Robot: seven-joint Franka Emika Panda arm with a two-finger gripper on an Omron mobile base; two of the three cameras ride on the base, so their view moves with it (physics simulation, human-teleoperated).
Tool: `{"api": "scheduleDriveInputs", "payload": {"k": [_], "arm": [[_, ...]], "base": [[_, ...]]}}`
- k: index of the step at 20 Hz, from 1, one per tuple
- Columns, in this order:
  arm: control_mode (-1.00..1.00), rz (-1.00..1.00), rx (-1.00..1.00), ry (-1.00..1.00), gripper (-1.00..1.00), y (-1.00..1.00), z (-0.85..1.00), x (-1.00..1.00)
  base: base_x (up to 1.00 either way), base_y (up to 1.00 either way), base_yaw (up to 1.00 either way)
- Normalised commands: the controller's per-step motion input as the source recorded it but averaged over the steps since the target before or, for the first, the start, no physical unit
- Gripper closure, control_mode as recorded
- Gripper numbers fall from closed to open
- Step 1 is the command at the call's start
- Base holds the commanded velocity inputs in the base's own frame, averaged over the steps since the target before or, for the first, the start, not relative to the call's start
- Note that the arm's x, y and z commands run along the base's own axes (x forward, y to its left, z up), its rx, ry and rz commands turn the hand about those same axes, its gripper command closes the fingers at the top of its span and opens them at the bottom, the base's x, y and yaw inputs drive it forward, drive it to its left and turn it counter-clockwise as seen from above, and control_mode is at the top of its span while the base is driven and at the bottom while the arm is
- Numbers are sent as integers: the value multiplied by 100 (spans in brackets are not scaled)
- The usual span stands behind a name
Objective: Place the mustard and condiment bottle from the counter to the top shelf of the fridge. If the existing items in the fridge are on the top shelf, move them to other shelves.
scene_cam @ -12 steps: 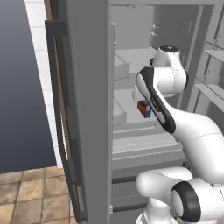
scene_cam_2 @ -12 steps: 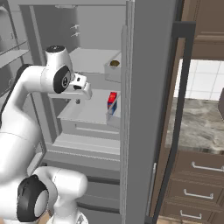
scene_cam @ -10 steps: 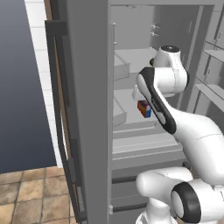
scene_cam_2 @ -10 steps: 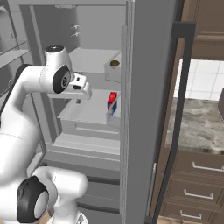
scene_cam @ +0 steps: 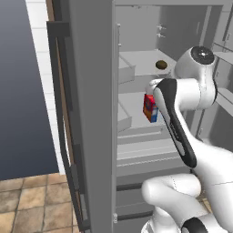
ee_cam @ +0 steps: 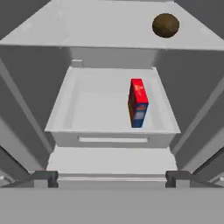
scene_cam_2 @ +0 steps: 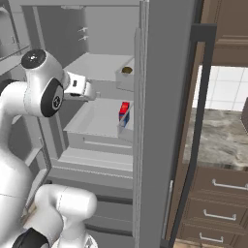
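Barely anything has shifted, the tool (scene_cam_2: 93,93) hangs at the fridge (scene_cam: 91,113) mouth spread wide and empty, so I'd guess it's yet to pick up the red carton (ee_cam: 137,103), upright in the lipped tray (ee_cam: 109,131) near its right wall, while the shelf above (ee_cam: 96,26) has loads of room beside a small brown round thing (ee_cam: 165,25).

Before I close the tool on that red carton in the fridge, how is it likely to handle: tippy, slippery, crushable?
The red carton stands upright, tall and narrow, so a nudge near its top would probably tip it. Its flat sides should suit the open tool, though a carton may dent under a hard squeeze. It looks small, so likely light.
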Motion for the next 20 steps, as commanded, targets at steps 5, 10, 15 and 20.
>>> {"api": "scheduleDriveInputs", "payload": {"k": [5,10,15,20], "arm": [[-100,-21,6,-11,-100,-42,65,0],[-100,-21,5,-1,-100,-32,45,33],[-100,-9,0,1,-100,-9,18,72],[-100,0,0,17,-100,-15,0,53]], "base": [[0,0,0],[0,0,0],[0,0,0],[0,0,0]]}}
